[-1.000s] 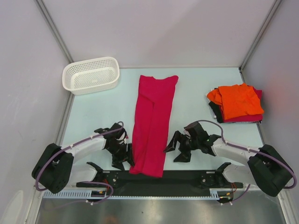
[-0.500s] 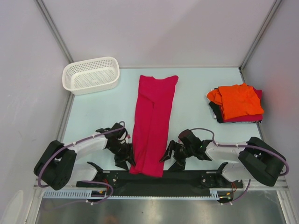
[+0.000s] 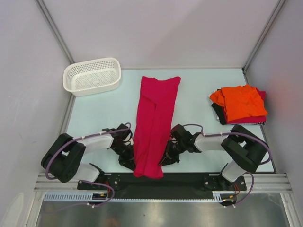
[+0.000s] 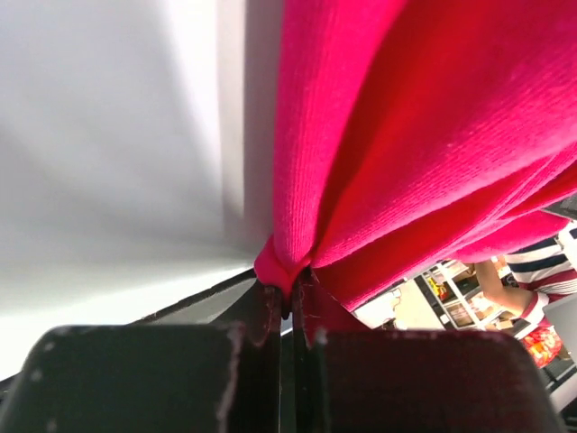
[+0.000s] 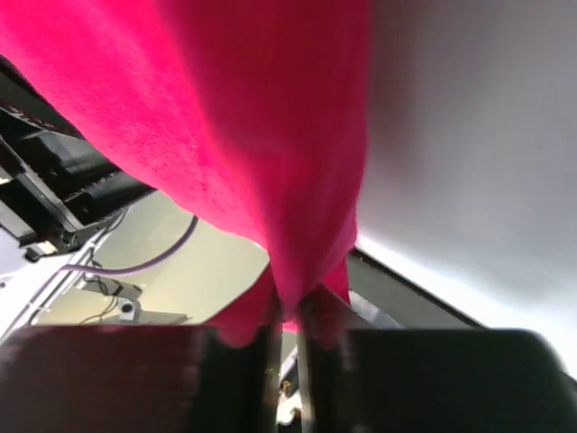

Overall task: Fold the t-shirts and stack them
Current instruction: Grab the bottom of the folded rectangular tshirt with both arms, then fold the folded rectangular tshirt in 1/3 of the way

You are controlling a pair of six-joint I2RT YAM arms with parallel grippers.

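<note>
Top external view: a crimson t-shirt (image 3: 155, 123), folded lengthwise into a long narrow strip, lies down the middle of the table (image 3: 199, 90), reaching from near the far edge to the near edge. The left gripper (image 3: 128, 158) and right gripper (image 3: 166, 157) sit against the strip's two long sides, close to its near end. At the right edge an orange t-shirt (image 3: 242, 101) lies folded on top of a small stack. A white mesh basket (image 3: 92, 75) stands at the far left corner.

Left wrist view: the jaws are pressed together on a pinched tuck of the crimson cloth's edge, which rises in folds above them.

Right wrist view: the jaws are likewise nearly closed, nipping a bunched fold of the same shirt's opposite edge.

The step in hand looks like the crosswise fold, with the near end gripped on both sides. The next move calls for raising both sides evenly and carrying them toward the far end, keeping the strip square.
</note>
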